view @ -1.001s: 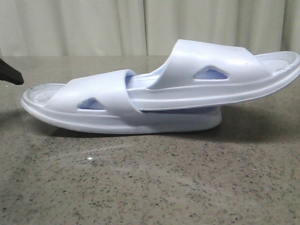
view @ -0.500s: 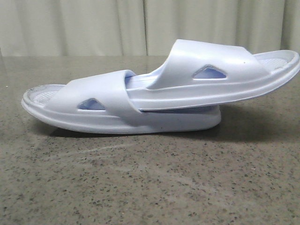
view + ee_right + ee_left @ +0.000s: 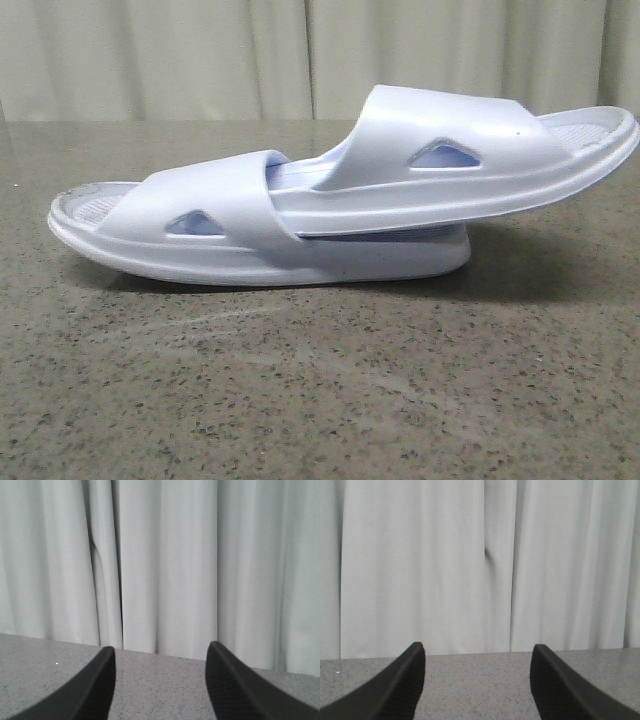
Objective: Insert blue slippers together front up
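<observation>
Pale pleated curtains point(image 3: 200, 55) hang behind a speckled grey stone counter point(image 3: 320, 390). Near the counter's far edge lie the blue slippers, a pair of very pale blue-white moulded foam slides nested one into the other. The lower slipper point(image 3: 200, 235) rests flat on the counter, its ribbed footbed showing at the end towards the counter's left edge. The upper slipper point(image 3: 470, 165) has one end pushed under the lower one's wide strap, while its other end tilts up clear of the counter towards the right edge. Each strap shows a triangular side cut-out (both facing the counter's near edge).

Neither arm shows in the front view. In the left wrist view, the left gripper point(image 3: 477, 680) has its black fingers point(image 3: 400, 690) spread wide with nothing between them. The right gripper point(image 3: 160, 682) likewise has its fingers point(image 3: 235, 690) parted and holding nothing, over bare counter with curtains beyond.
</observation>
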Controlling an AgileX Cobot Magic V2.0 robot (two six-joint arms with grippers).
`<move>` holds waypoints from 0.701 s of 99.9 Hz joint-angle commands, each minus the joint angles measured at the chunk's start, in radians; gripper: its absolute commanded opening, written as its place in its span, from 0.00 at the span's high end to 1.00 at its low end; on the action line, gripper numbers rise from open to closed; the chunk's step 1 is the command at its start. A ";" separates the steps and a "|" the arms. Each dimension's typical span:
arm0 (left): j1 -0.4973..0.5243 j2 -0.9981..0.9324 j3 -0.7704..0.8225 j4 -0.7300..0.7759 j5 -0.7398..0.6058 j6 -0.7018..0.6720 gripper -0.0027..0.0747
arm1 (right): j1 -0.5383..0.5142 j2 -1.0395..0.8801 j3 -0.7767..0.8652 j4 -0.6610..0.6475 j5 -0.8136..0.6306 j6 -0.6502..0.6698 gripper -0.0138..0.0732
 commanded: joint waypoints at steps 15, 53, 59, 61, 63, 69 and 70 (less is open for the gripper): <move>-0.009 -0.091 0.108 0.002 -0.015 0.002 0.44 | 0.000 -0.157 0.101 -0.016 -0.079 -0.018 0.45; -0.009 -0.104 0.236 0.002 -0.013 0.002 0.45 | 0.000 -0.228 0.233 -0.016 -0.128 -0.018 0.54; -0.009 -0.104 0.236 0.002 -0.013 0.002 0.47 | 0.000 -0.228 0.233 -0.016 -0.136 -0.018 0.62; -0.009 -0.104 0.236 0.002 -0.013 0.002 0.49 | 0.000 -0.228 0.233 -0.016 -0.140 -0.018 0.64; -0.009 -0.104 0.236 0.002 -0.013 0.002 0.51 | 0.000 -0.228 0.233 -0.016 -0.142 -0.018 0.67; -0.009 -0.104 0.236 0.002 -0.013 0.002 0.58 | 0.000 -0.228 0.233 -0.016 -0.151 -0.018 0.76; -0.009 -0.104 0.236 0.002 -0.013 0.002 0.59 | 0.000 -0.228 0.233 -0.016 -0.150 -0.018 0.77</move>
